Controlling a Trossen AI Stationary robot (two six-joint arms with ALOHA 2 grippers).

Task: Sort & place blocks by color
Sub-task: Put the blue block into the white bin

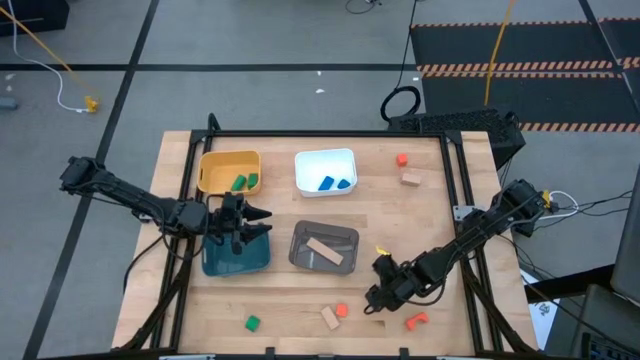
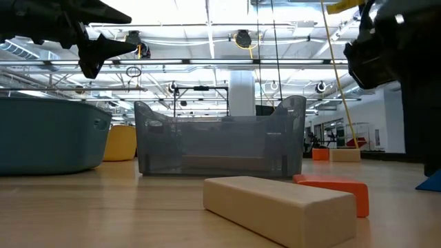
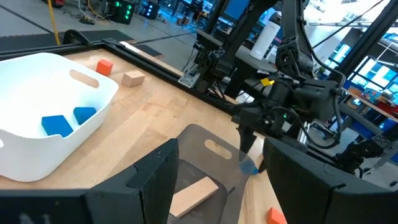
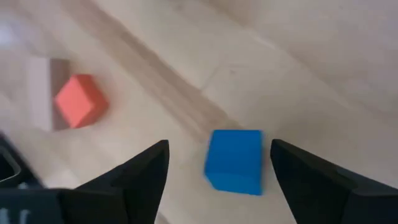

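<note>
My right gripper point(image 4: 219, 148) hangs open near the table's front right point(image 1: 377, 292), slanting down. Its fingers stand on either side of a blue cube point(image 4: 234, 160) that lies flat on the table, with a gap on each side. A red cube point(image 4: 80, 99) leans against a tan block point(image 4: 42, 93) close by. My left gripper point(image 1: 254, 221) is open, level and holding nothing above the teal bin point(image 1: 236, 258). Green blocks lie in the yellow bin point(image 1: 215, 170), blue ones in the white bin point(image 1: 326, 160), and a tan bar in the grey bin point(image 1: 340, 236).
On the table lie a green block point(image 1: 252, 323) at the front, a red arch point(image 1: 416, 320) at the front right, and a red cube point(image 1: 401, 159) and a tan block point(image 1: 410, 178) at the far right. The grey bin stands just beyond my right gripper.
</note>
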